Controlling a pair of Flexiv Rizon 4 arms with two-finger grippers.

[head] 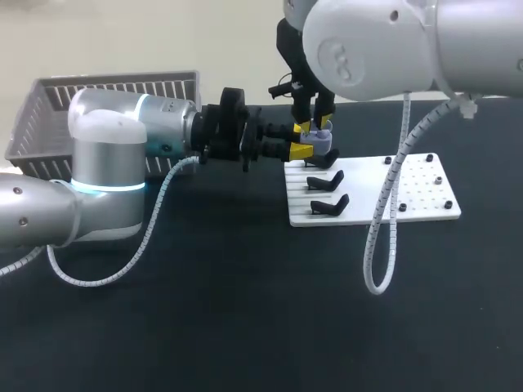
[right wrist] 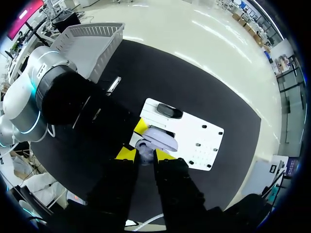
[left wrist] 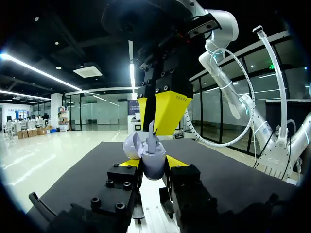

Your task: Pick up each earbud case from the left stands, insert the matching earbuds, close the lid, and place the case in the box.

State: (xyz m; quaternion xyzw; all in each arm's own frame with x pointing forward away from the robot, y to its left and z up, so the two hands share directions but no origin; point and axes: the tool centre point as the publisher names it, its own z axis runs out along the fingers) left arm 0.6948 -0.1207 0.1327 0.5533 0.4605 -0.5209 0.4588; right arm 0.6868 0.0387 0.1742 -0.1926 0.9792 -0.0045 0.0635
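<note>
Black tabletop: at the far corner of the white stand board, the left gripper clamps the open earbud case steady. The right gripper, pinching an earbud, hangs directly above, evidently to seat it. The basket waits beyond.

My left arm comes in low from the side with its wrist level. My left gripper lies horizontal, its yellow tips clamped on either side of the earbud case. My right arm hangs overhead with its wrist turned straight down. My right gripper points down just above the left one, fingers pinched on an earbud.
</note>
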